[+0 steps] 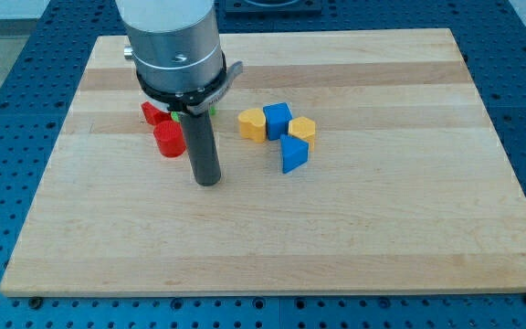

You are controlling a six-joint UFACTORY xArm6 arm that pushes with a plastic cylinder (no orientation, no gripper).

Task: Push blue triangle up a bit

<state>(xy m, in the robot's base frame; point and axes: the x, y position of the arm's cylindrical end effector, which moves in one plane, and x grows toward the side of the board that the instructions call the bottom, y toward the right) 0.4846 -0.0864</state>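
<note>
The blue triangle lies near the middle of the wooden board, just below a yellow hexagon. A blue cube and a yellow heart-shaped block sit to its upper left. My tip rests on the board to the left of the blue triangle, about a hundred pixels away, touching no block.
A red cylinder stands just left of the rod, with another red block above it. A green block shows partly behind the arm's body. Blue perforated table surrounds the board.
</note>
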